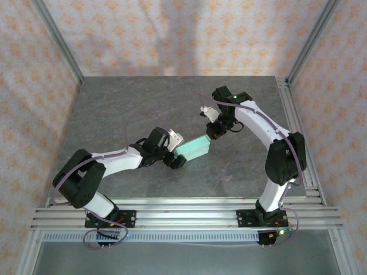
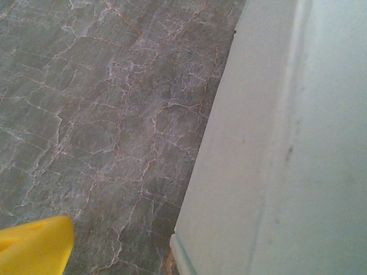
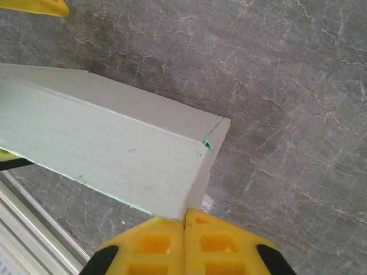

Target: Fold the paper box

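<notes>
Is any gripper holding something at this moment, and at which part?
The right gripper, shut, seems to pinch the paper box by its thin end flap; the left gripper is open, holding nothing.

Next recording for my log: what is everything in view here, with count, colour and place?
paper box: one, pale mint green, mid-table between the two grippers.
table: one, grey marbled, under everything.
rails: several, silver, along the table's near edge, under the arm bases.
walls: three, peach patterned, around the table.
left gripper: one, yellow fingers, open, astride the box's left end.
right gripper: one, yellow fingers, shut, at the box's right end corner.
</notes>
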### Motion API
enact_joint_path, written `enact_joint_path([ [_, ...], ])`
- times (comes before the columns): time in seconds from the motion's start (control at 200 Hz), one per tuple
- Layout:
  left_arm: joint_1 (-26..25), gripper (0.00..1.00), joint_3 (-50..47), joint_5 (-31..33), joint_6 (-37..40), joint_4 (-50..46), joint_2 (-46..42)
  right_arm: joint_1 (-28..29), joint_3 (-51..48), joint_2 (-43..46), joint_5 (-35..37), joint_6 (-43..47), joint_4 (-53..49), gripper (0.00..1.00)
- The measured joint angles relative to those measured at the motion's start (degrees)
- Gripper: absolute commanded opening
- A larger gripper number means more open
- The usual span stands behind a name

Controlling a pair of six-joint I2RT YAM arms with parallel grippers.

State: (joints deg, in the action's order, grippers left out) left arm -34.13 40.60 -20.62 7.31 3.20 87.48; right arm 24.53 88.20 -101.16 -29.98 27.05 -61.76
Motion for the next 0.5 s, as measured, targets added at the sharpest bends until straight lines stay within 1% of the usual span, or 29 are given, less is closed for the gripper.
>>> enact_joint_path([
  [0.065, 0.0, 1.00, -0.6, -0.1, 0.0, 0.9, -0.6, 0.0, 0.2, 0.0, 0.0, 0.0, -0.4, 0.00],
  [0.13, 0.0, 0.97, -1.0, -0.3, 0.0, 1.9, -1.1, 0.0, 0.2, 0.0, 0.0, 0.0, -0.6, 0.00],
  [0.275, 0.0, 0.83, -2.1, -1.4, -0.1, 4.2, -1.6, 0.0, 0.3, 0.0, 0.0, 0.0, -1.0, 0.00],
  [0.345, 0.0, 0.75, -2.2, -2.3, 0.0, 4.5, -1.6, 0.0, 0.5, -0.1, 0.0, 0.0, -1.3, 0.00],
  [0.435, 0.0, 0.71, -2.2, -3.6, -0.3, 5.0, -1.6, 0.0, 1.0, -0.5, 0.0, 0.0, -1.7, 0.00],
  [0.495, 0.0, 0.71, -2.2, -4.4, -0.3, 5.0, -1.6, 0.0, 1.4, -0.7, 0.0, -0.3, -1.9, 0.00],
])
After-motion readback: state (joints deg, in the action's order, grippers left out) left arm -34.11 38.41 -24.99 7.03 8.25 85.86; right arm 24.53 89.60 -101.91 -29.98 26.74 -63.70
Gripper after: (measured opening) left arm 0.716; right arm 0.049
